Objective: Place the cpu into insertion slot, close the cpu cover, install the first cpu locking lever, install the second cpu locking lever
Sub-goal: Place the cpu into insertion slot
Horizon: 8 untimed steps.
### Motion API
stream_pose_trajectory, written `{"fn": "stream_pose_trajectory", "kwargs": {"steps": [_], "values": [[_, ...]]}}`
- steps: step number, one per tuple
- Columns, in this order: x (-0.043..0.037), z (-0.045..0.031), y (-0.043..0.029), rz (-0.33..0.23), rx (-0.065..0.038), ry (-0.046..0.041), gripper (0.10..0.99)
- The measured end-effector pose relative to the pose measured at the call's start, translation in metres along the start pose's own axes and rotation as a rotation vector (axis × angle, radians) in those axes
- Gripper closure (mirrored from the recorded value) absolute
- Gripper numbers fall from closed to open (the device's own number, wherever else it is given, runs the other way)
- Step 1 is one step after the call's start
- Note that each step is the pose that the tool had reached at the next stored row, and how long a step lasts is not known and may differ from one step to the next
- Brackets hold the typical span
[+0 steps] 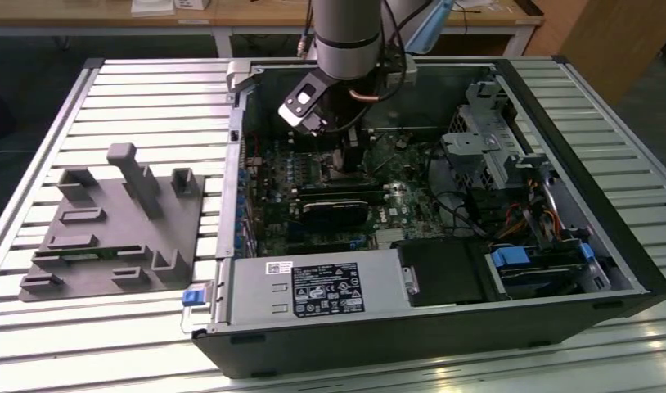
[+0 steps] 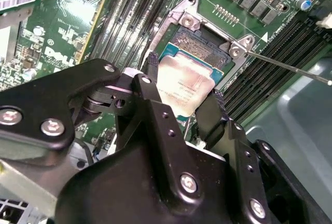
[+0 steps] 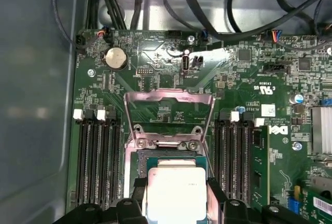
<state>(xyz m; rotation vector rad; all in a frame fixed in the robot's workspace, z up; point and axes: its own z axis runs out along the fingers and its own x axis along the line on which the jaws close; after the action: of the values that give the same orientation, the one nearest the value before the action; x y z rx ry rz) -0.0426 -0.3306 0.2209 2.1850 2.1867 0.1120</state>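
Gripper (image 2: 185, 79) clamped the cpu (image 3: 175, 192) by two opposite edges | cpu sat over the insertion slot (image 2: 199, 42), upper centre of the exterior view | cpu cover (image 3: 168, 98) stood swung open beyond the slot.

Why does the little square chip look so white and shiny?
In the first wrist view, light glares off the chip, washing its metal top nearly white, and a bright patch sits on the green board. In the second wrist view the chip is duller, pinkish-grey. In the exterior view the computer case is shadowy inside.
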Motion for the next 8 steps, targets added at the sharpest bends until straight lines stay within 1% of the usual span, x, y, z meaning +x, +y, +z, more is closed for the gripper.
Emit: {"fn": "stream_pose_trajectory", "kwargs": {"steps": [6, 8], "values": [[0.0, 0.0007, -0.0001, 0.001, 0.0, -0.0002, 0.545], [0.0, 0.002, 0.0007, 0.001, 0.004, 0.0002, 0.545]]}}
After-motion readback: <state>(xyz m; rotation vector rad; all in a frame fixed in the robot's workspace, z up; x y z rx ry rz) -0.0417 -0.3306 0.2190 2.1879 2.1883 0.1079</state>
